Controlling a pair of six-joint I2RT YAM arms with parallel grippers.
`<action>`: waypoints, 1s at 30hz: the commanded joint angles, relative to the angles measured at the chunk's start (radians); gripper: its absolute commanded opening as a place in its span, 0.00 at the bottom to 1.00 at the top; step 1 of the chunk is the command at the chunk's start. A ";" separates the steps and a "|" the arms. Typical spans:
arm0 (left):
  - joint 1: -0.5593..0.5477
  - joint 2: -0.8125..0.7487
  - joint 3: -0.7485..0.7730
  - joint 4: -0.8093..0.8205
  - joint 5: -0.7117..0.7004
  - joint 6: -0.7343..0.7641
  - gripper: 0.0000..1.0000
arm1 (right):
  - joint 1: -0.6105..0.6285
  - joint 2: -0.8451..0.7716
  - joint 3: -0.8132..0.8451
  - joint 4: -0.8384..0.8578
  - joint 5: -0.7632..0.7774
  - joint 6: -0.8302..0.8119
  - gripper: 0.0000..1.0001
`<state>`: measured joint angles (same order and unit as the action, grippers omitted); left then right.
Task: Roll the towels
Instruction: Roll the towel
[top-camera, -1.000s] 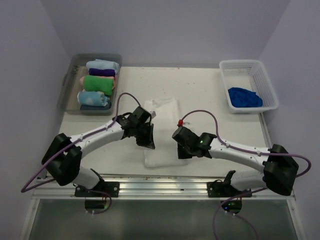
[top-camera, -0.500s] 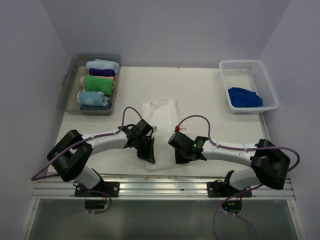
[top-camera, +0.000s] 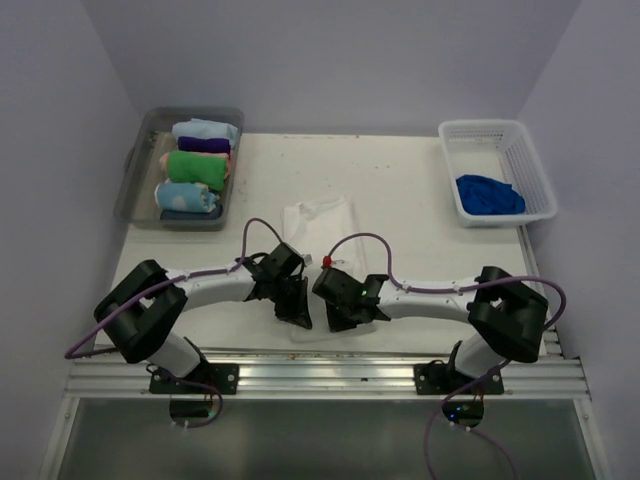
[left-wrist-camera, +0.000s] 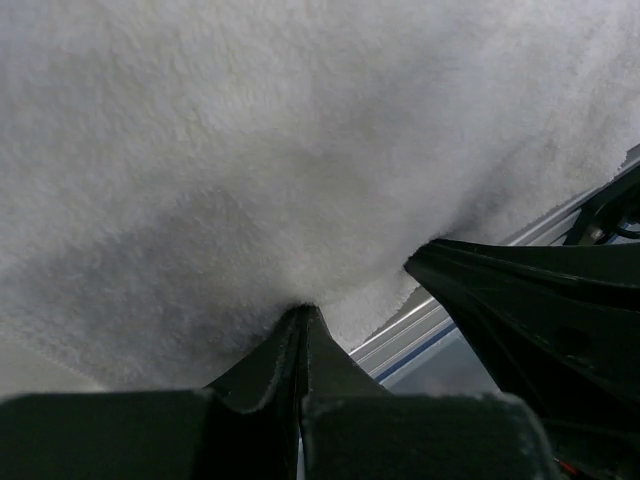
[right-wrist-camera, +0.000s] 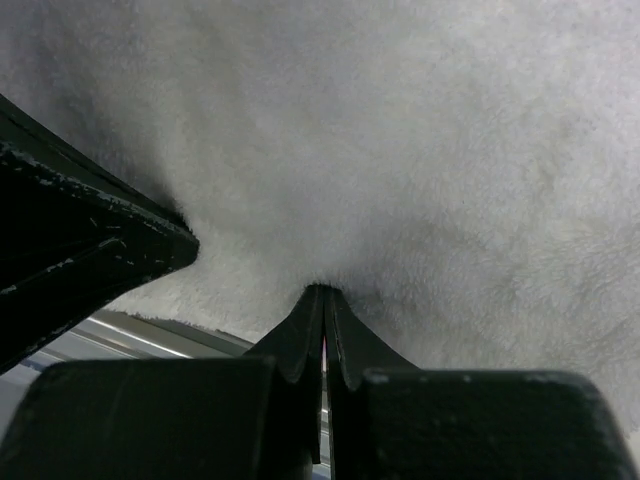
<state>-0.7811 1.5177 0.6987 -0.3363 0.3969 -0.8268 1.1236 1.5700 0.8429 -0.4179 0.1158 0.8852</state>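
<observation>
A white towel lies lengthwise in the middle of the table, its near end by the front edge. My left gripper and right gripper sit close together on that near end. In the left wrist view the left gripper is shut, its tips pinched into the white towel. In the right wrist view the right gripper is shut the same way into the towel. The other gripper's dark body fills a corner of each wrist view. The arms hide only part of the towel's near end from above.
A grey bin at the back left holds several rolled towels. A white basket at the back right holds a crumpled blue towel. An aluminium rail runs along the table's near edge.
Both grippers have moved towards the near end of the towel and towards each other. The right one has travelled further left. They now sit almost side by side.
</observation>
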 joint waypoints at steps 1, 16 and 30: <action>-0.004 -0.013 -0.002 0.034 -0.009 -0.008 0.00 | 0.002 -0.014 -0.010 -0.033 0.027 -0.008 0.00; 0.028 0.005 0.038 -0.035 -0.064 0.063 0.00 | -0.123 -0.259 -0.158 -0.157 0.209 -0.038 0.04; 0.149 -0.010 0.105 -0.141 -0.061 0.184 0.00 | -0.073 -0.252 -0.107 -0.192 0.215 -0.023 0.01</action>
<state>-0.6514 1.5536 0.7486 -0.4023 0.4068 -0.7200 1.0416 1.3548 0.6914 -0.5110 0.2890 0.8604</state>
